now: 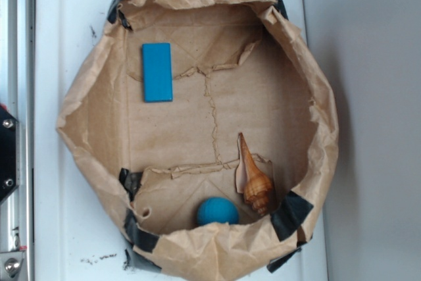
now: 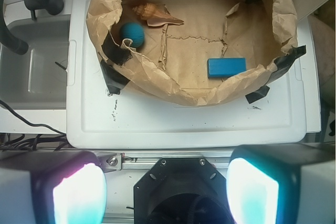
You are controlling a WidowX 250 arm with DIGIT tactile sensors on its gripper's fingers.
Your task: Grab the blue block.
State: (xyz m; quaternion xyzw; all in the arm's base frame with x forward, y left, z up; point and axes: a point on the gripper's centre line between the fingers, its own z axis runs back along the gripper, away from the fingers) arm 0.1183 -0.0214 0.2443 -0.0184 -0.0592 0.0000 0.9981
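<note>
Exterior | paper bag (image 1: 92, 106) holds blue block (image 1: 157, 72), ball (image 1: 217, 211), shell (image 1: 254, 178) | gripper (image 2: 165, 191) spread, empty

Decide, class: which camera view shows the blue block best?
The exterior view: the blue block lies flat, its whole top face seen from above inside the paper bag. The wrist view shows it smaller, at a slant, behind the bag's crumpled rim.

Paper nest (image 1: 92, 106) is holding three items: one blue block (image 1: 157, 72), one blue ball (image 1: 217, 212), one seashell (image 1: 254, 179).
</note>
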